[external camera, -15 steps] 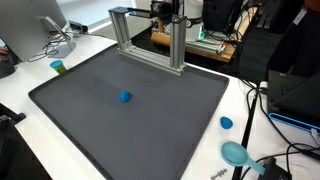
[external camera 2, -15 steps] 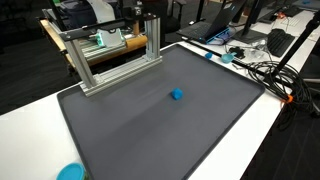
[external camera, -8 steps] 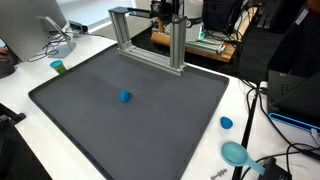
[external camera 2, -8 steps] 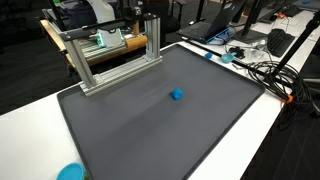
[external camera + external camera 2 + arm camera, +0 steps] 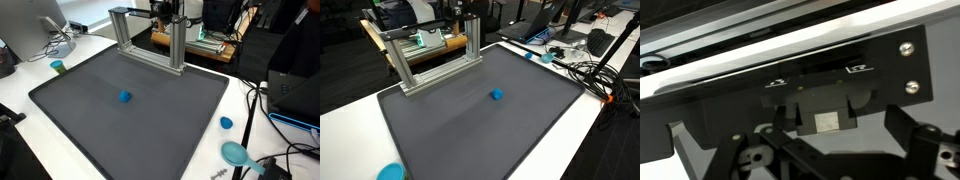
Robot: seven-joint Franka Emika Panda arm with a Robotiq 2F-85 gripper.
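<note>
Far left in an exterior view: a small teal cup (image 5: 57, 67) is seen on the white desk (image 5: 25, 95), just off the corner of the large dark grey mat (image 5: 150, 130). A small blue block (image 5: 125, 97) is set on the mat, left of centre, alone and well apart from everything else.

A silver aluminium-profile frame (image 5: 148, 38) is stood upright at the mat's far edge. The hand (image 5: 165, 11) is held up at the top of the frame's right post, well apart from the block.

Wrist view: the hand (image 5: 790, 128) is pointed at close range at a black bracket plate (image 5: 890, 70) screwed to the frame's bar. The fingers (image 5: 839, 122) are spread wide apart and nothing is gripped between them. Contact with the frame cannot be told.

Right of the mat, a round blue lid (image 5: 226, 123) and a teal scoop (image 5: 235, 153) are laid on the desk. Black cables (image 5: 262, 110) are run just beside them.
</note>
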